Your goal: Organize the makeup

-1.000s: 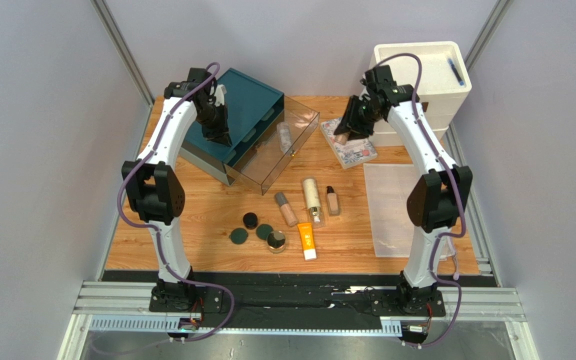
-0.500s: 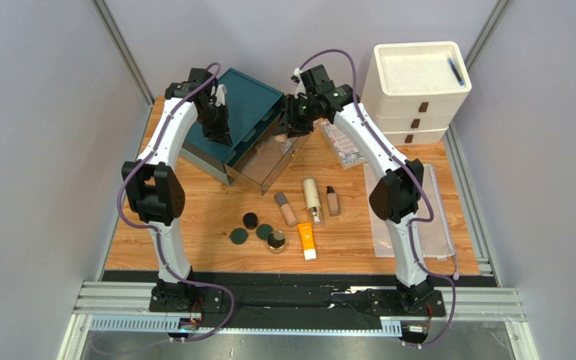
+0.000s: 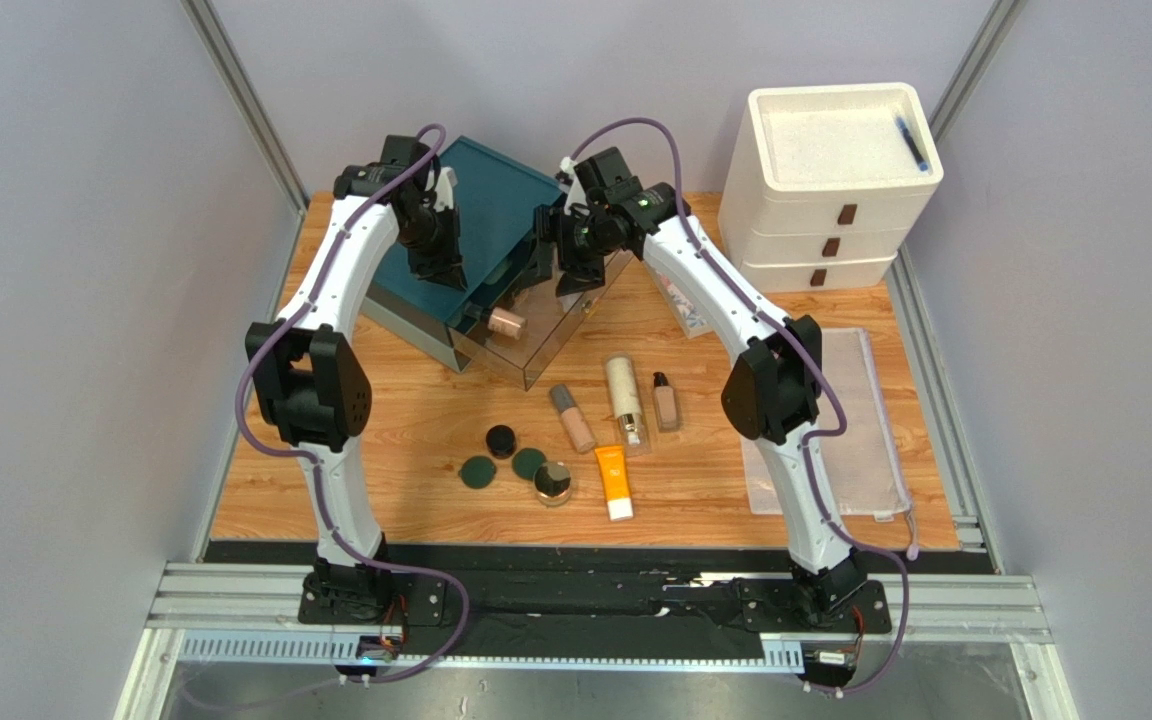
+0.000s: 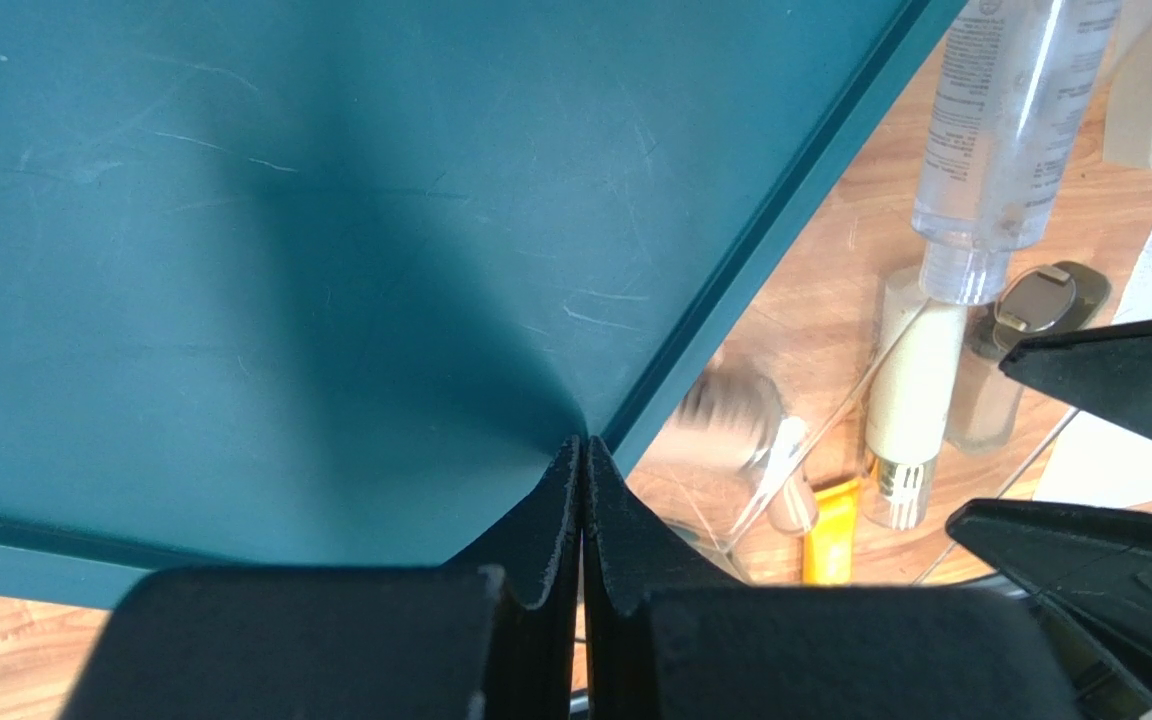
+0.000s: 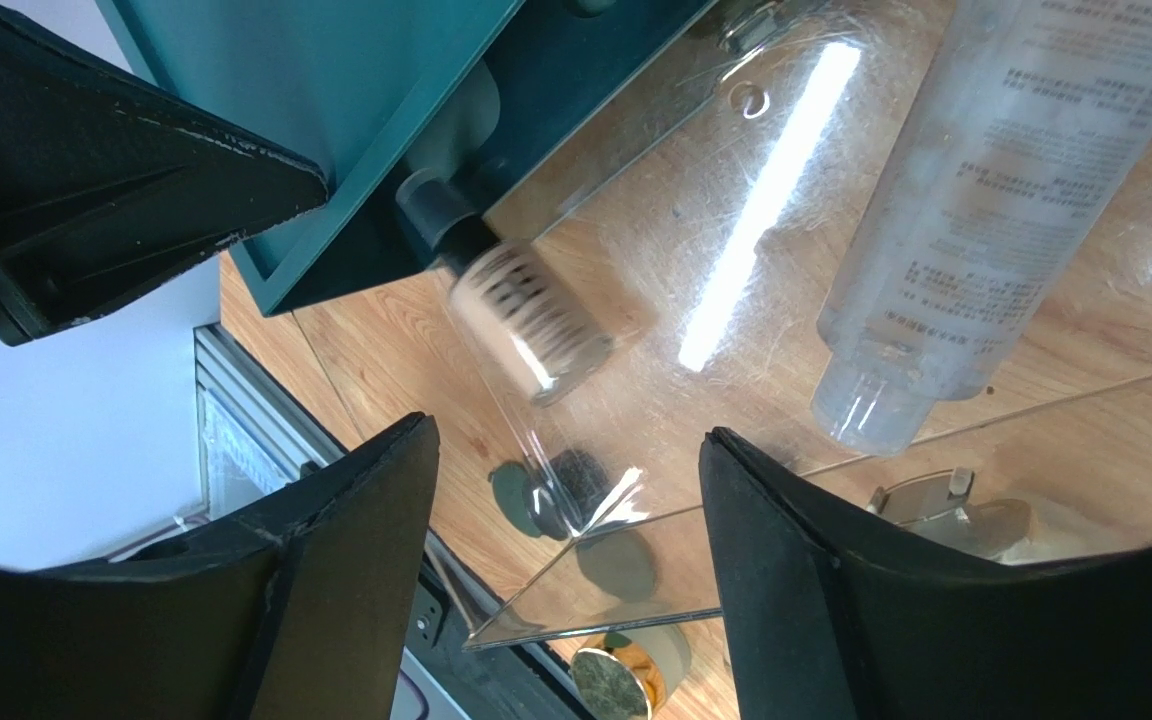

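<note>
1. While the right gripper is hovering over the clear acrylic drawer pulled out of the teal organiser box, the step in hand is looking like a drop-off. A small tan bottle with a dark cap is showing blurred inside the drawer, beside a long clear plastic tube lying there.
2. Doing this well is coming down to letting the bottle settle. The arm should then be rising straight up, so the fingers are not clipping the drawer's thin walls or the box edge.
3. The right gripper's jaws are standing wide apart, gripping nothing and touching nothing that I can make out.
4. The left gripper is clenched on nothing, fingers pressed together, with its tips resting against the teal lid. It is seemingly steadying the box while the drawer is being filled.
5. More makeup is waiting on the wooden table, in front of the drawer:
   - a tan bottle
   - a cream-gold bottle
   - a small brown bottle
   - an orange white-capped tube
   - three round dark compacts
   - a gold-lidded jar
</note>
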You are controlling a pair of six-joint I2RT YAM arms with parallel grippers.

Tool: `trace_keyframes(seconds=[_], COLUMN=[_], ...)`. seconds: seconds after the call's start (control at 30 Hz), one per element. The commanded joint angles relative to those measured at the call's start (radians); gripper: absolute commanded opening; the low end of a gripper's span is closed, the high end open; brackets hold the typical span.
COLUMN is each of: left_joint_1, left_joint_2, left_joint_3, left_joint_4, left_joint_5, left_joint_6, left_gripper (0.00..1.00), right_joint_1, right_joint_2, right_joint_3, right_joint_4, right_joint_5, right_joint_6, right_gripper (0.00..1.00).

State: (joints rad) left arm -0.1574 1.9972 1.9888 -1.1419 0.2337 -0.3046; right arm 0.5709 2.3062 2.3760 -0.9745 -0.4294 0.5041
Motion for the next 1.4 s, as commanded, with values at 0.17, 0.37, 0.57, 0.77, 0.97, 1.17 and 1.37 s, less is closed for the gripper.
trace_keyframes(seconds=[0.17,0.37,0.57,0.77,0.97,1.17,1.37], left_joint_1=[-0.033,-0.033,-0.033,-0.031,-0.033,-0.031,-0.033], left_joint_2=[0.084,0.094,0.106,0.12,0.114,0.104,0.107], left_joint_3=[-0.033,-0.021,0.022,0.064,0.036,0.015,0.015], left_joint_4=[-0.113,-0.119,-0.151,-0.196,-0.193,-0.186,-0.188], left_joint_5=[-0.016,-0.008,-0.013,-0.037,-0.042,-0.048,-0.054], left_joint_6=[0.012,0.015,0.036,0.059,0.065,0.067,0.067], left_gripper=[0.0,0.0,0.0,0.0,0.0,0.0,0.0], right_joint_1=[-0.037,-0.103,-0.137,-0.138,-0.14,-0.141,-0.14], right_joint_2=[-0.172,-0.379,-0.516,-0.436,-0.337,-0.254,-0.228], right_joint_3=[-0.029,-0.299,-0.677,-0.834,-0.824,-0.822,-0.85], right_joint_4=[0.042,-0.061,-0.099,-0.109,-0.093,-0.067,-0.05], right_joint_5=[0.093,0.185,0.222,0.189,0.21,0.242,0.303], right_joint_6=[-0.062,-0.196,-0.263,-0.276,-0.294,-0.294,-0.288], right_gripper=[0.67,0.69,0.7,0.71,0.71,0.66,0.17])
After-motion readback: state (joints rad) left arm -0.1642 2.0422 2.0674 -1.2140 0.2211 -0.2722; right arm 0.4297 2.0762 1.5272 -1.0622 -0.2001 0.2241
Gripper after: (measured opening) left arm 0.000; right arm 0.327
